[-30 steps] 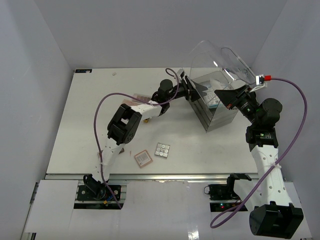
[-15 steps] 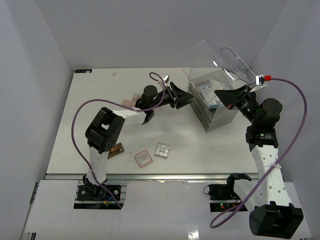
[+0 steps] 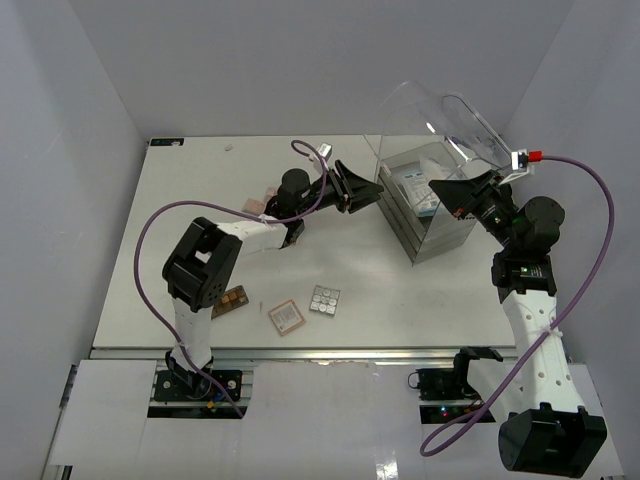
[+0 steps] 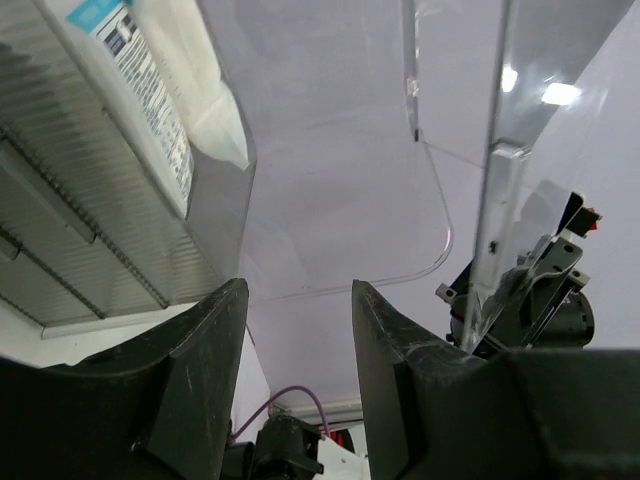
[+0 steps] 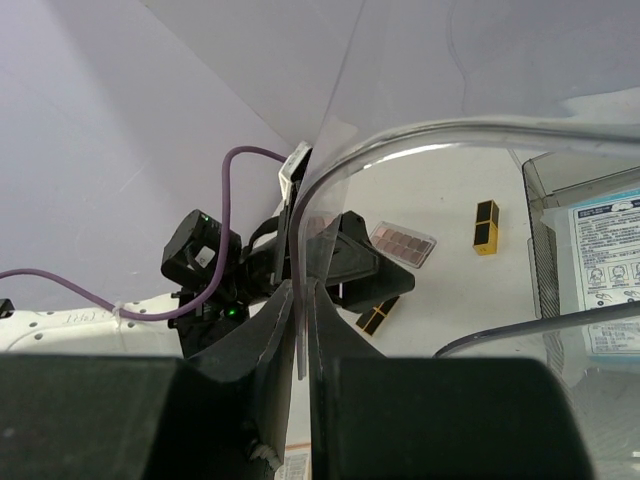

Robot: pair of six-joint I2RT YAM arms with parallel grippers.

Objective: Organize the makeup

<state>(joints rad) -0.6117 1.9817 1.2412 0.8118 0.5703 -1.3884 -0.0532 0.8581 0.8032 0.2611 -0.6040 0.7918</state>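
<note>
My left gripper (image 3: 358, 189) is open and empty, held above the table just left of the clear box (image 3: 440, 235); in the left wrist view its fingers (image 4: 200, 350) frame only air. My right gripper (image 5: 303, 300) is shut on the edge of the clear domed lid (image 3: 440, 115) and holds it raised. A white-blue packet (image 3: 424, 190) lies inside the box and shows in the left wrist view (image 4: 130, 80). A brown palette (image 3: 232, 300), pinkish square compact (image 3: 286, 317) and silvery grid palette (image 3: 324, 300) lie at the front. A pink palette (image 5: 403, 243) and dark-gold pieces (image 5: 486, 227) lie behind the left arm.
The box has ribbed drawer fronts (image 4: 60, 220) below its top compartment. The left arm's purple cable (image 3: 160, 225) loops over the table's left part. White walls close the table (image 3: 180, 200) on three sides.
</note>
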